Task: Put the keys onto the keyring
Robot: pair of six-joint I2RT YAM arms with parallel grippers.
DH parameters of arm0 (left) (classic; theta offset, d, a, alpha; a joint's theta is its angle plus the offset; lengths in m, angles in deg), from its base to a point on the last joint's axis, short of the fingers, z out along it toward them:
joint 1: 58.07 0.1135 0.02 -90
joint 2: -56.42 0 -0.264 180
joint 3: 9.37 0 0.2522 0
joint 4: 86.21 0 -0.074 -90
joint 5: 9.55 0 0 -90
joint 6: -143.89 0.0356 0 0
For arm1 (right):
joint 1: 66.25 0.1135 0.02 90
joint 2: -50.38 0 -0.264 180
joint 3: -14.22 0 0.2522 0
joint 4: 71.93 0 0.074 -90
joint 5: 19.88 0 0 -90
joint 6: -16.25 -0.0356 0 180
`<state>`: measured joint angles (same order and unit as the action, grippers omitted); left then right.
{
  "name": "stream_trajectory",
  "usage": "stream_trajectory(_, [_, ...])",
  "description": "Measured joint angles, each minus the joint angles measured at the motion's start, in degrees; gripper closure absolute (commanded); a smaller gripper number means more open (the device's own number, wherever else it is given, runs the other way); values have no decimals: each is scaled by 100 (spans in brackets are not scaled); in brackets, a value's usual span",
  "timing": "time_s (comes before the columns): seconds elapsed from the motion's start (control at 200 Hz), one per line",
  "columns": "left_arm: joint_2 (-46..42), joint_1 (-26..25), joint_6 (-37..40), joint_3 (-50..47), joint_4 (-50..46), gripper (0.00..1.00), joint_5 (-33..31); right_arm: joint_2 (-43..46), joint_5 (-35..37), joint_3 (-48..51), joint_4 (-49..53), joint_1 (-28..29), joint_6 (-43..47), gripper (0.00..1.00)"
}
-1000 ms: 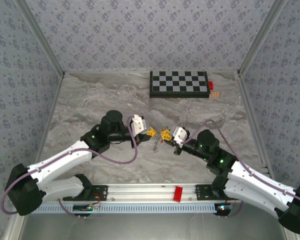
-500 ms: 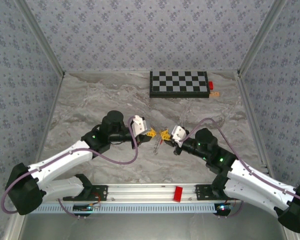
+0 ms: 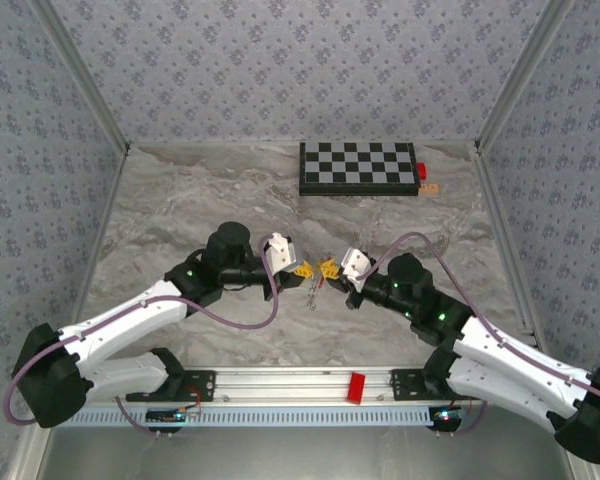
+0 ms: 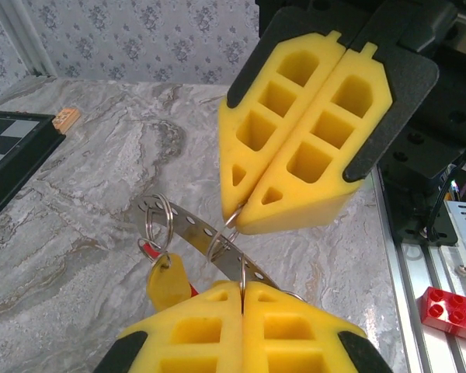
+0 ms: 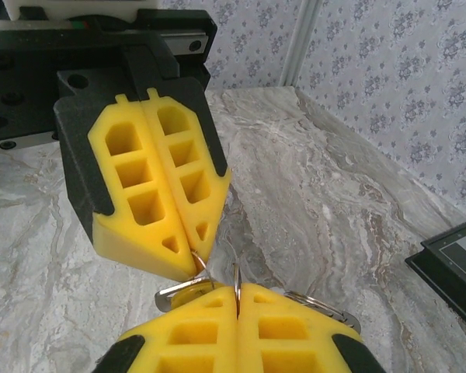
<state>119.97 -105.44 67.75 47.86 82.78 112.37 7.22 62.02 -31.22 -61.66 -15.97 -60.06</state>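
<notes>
White arm shells (image 3: 130, 325), black joints (image 3: 227, 243), purple cables (image 3: 236, 322), yellow hollow-celled tool pads (image 4: 318, 202)

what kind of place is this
Likely a robot test cell: patterned walls on metal framing, a marble-look tabletop, a checkerboard at the back.

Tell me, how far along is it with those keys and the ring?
One pale yellow flat key seems already hung on the thin grey metal keyring. The left gripper and right gripper are both shut on it, holding it between them. Whether another key remains, I cannot tell.
</notes>
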Motion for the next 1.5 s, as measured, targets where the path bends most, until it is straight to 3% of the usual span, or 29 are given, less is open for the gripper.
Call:
stream_trajectory(0.42, [-4,0,-4,-2,7,100,-289,-20,42,-234,544,-4,-232,100])
stream_trajectory(1.499, [-2,0,-4,0,4,100,-282,-219,-24,-337,634,-52,-256,100])
